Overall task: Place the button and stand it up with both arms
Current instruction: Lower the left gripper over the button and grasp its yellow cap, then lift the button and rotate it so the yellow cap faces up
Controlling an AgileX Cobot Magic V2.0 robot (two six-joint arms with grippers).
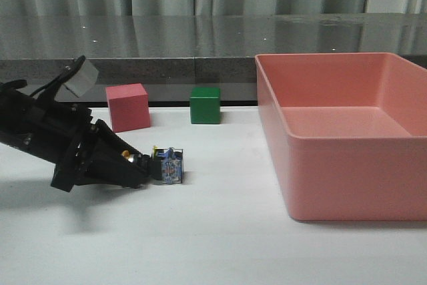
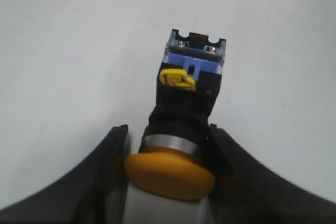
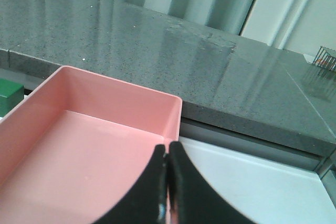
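The button (image 1: pixel 170 167) lies on its side on the white table, left of centre, with its blue-and-clear base block pointing right. In the left wrist view the button (image 2: pixel 191 85) shows its yellow cap, silver collar and black body between my fingers. My left gripper (image 1: pixel 143 168) is low on the table and closed on the cap end, and in the left wrist view it (image 2: pixel 168 129) has a finger touching each side of the cap. My right gripper (image 3: pixel 168 148) is shut and empty, above the rim of the pink bin. It is not in the front view.
A pink cube (image 1: pixel 128 107) and a green cube (image 1: pixel 205 105) stand behind the button near the table's back edge. A large pink bin (image 1: pixel 333 185) fills the right side and also shows in the right wrist view (image 3: pixel 105 85). A grey ledge runs behind.
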